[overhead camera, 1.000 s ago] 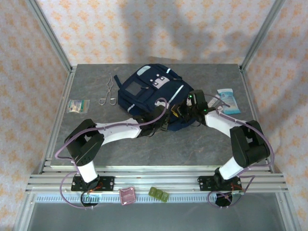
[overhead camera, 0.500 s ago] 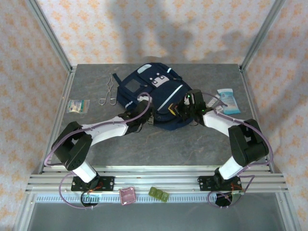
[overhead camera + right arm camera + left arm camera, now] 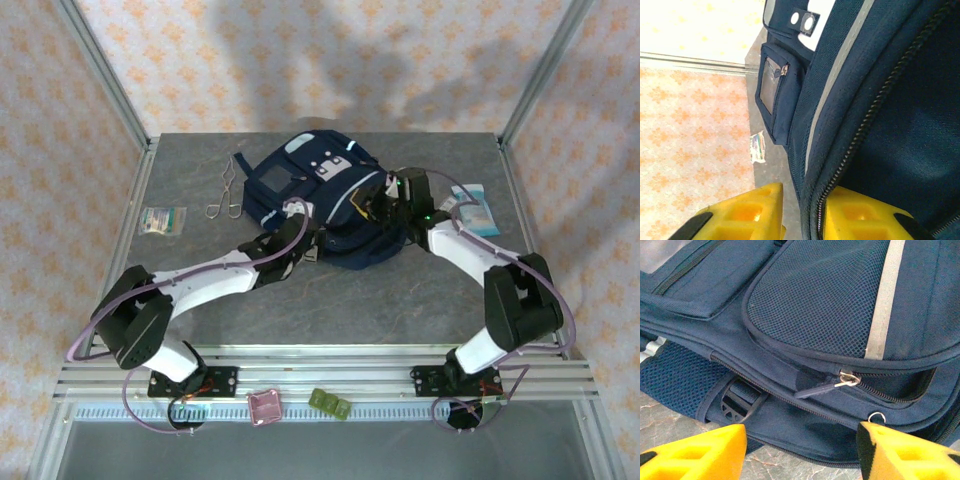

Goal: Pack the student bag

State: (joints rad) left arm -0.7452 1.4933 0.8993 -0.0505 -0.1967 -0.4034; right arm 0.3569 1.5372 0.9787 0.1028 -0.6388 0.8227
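Grey table [image 3: 420, 290], papered walls [image 3: 300, 60]: the student bag [image 3: 310, 185] is judged to be at the opening step.
It is laid flat midway along the far edge. The left gripper [image 3: 800, 440] is held wide and empty before a zip pull [image 3: 815, 388], just drawn and let go. The right gripper [image 3: 802, 212] is set narrow about the zip seam [image 3: 880, 102]; a firm hold cannot be told. Metal tongs [image 3: 227, 188] and a small packet [image 3: 162, 220] by the left edge, and a blue-white packet [image 3: 475, 208] by the right edge beside the right arm [image 3: 465, 258], are not yet packed.
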